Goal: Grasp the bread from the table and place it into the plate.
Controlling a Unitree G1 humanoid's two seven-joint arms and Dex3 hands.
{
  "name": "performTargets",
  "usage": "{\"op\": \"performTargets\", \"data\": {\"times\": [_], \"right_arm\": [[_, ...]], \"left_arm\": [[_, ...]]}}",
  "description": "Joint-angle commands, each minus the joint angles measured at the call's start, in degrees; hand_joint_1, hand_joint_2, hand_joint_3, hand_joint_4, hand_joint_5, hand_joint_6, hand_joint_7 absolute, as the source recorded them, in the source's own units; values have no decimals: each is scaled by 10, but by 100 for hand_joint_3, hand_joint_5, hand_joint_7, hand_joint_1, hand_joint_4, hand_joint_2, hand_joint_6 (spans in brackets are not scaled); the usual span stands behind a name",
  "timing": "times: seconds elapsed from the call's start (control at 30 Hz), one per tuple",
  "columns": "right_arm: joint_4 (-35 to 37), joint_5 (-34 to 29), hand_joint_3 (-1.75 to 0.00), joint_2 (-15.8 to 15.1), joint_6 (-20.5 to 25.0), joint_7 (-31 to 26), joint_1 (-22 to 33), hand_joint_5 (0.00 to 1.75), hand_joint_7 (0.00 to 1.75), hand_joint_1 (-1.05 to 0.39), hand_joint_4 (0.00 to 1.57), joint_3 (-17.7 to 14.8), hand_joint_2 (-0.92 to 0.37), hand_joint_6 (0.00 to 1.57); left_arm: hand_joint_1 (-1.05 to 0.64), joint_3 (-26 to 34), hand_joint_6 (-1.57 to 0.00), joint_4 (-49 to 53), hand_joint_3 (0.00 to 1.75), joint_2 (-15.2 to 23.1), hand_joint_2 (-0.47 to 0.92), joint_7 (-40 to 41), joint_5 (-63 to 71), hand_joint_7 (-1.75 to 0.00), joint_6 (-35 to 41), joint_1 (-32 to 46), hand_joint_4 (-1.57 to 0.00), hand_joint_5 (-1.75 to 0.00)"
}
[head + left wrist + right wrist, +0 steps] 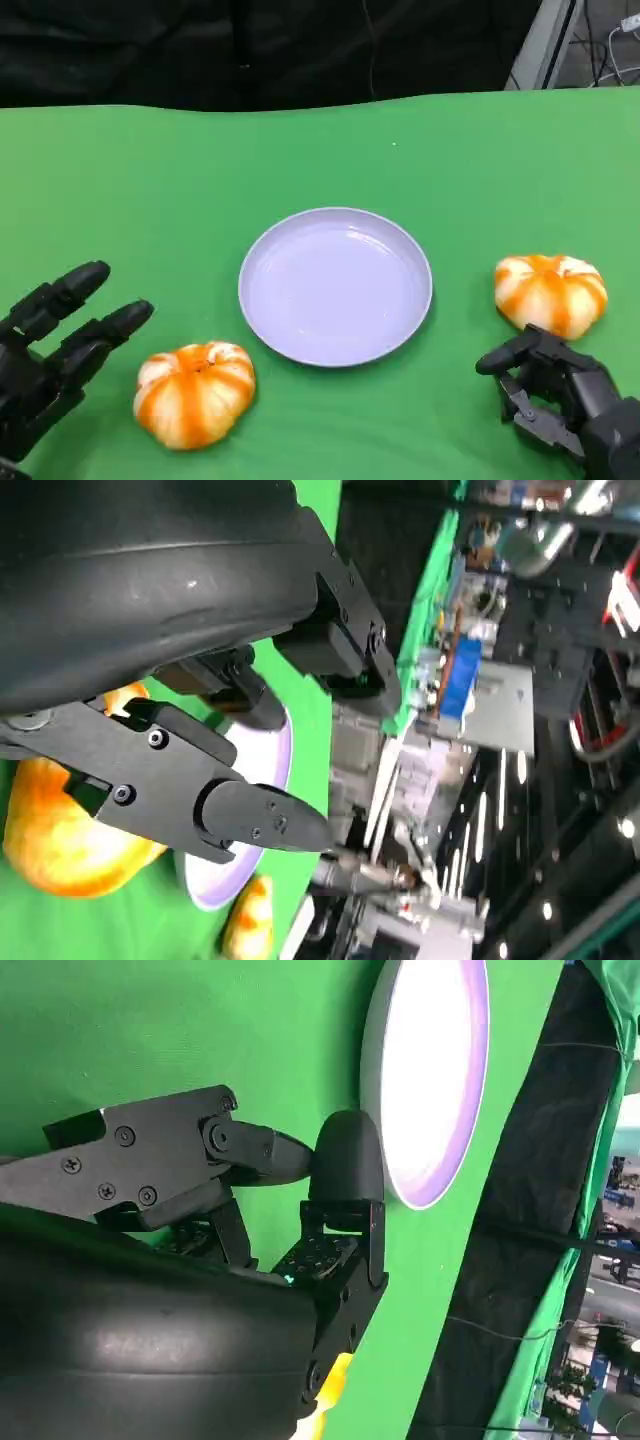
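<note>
An empty lavender plate (335, 285) sits mid-table on the green cloth. One orange-and-white striped bread roll (195, 392) lies at its front left, and a second roll (551, 293) lies to its right. My left hand (50, 350) hovers left of the near roll with fingers spread, holding nothing. My right hand (560, 400) sits just in front of the right roll, fingers partly curled, empty. The left wrist view has the near roll (60, 830), the plate (250, 810) and the far roll (252, 920). In the right wrist view the plate (430, 1080) lies beyond the fingers (345, 1160).
The green table (150, 180) runs back to a black curtain. A metal frame stands past the far right corner (555, 40). Open cloth surrounds the plate and both rolls.
</note>
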Motion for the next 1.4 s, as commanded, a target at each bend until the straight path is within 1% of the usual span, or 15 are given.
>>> {"op": "performTargets", "data": {"times": [0.03, 0.2, 0.23, 0.33, 0.93, 0.97, 1.0, 1.07, 1.17, 1.27, 1.4], "right_arm": [[5, 1, -50, -6, 12, -2, 3, 172, 121, -13, 68, 0, -92, 74], [7, 1, -50, -7, 10, -2, 3, 173, 121, -12, 68, 0, -92, 74], [7, 1, -50, -7, 10, -2, 3, 173, 122, -13, 68, 0, -92, 74], [7, 1, -49, -7, 11, -3, 3, 173, 121, -13, 67, 0, -92, 74], [11, 8, -50, -5, 7, 5, 1, 173, 122, -13, 68, -2, -92, 74], [10, 5, -50, -5, 8, 2, 1, 173, 121, -13, 68, -1, -92, 74], [10, 3, -50, -5, 8, 0, 0, 172, 121, -13, 68, 0, -92, 74], [9, 1, -49, -5, 10, -2, 0, 171, 120, -13, 69, 1, -92, 75], [6, -1, -50, -4, 13, -4, 1, 171, 120, -13, 69, 2, -92, 75], [5, -3, -50, -4, 12, -7, 2, 172, 121, -13, 68, 3, -92, 75], [9, 0, -50, -3, 9, -5, 2, 173, 121, -12, 68, 2, -92, 74]], "left_arm": [[-58, 8, -52, 2, 7, 14, 92, -13, 1, 0, -5, -3, -60, 0], [-59, 7, -51, 1, 7, 13, 92, -16, 6, 0, -10, -2, -59, 0], [-61, 5, -47, -1, 8, 14, 92, -18, 9, 0, -13, 0, -53, 0], [-63, 4, -44, -1, 9, 14, 92, -21, 13, 0, -17, 0, -49, 0], [-62, 3, -43, 2, 11, 14, 92, -28, 18, 0, -25, 0, -47, 0], [-65, -26, -42, -17, 12, 18, 92, 24, 84, 0, -92, 11, -47, 0], [-72, -49, -41, -31, 14, 21, 92, 64, 135, 0, -144, 19, -46, 0], [-78, -82, -41, -50, 16, 28, 92, 134, 216, 0, -213, 31, -45, 0], [-79, -111, -42, -67, 17, 36, 92, 210, 281, -1, -243, 41, -45, 0], [-76, -133, -43, -83, 15, 43, 92, 274, 328, -1, -260, 50, -46, -1], [-76, -161, -43, -98, 17, 57, 92, 338, 376, -1, -268, 57, -47, -1]]}}
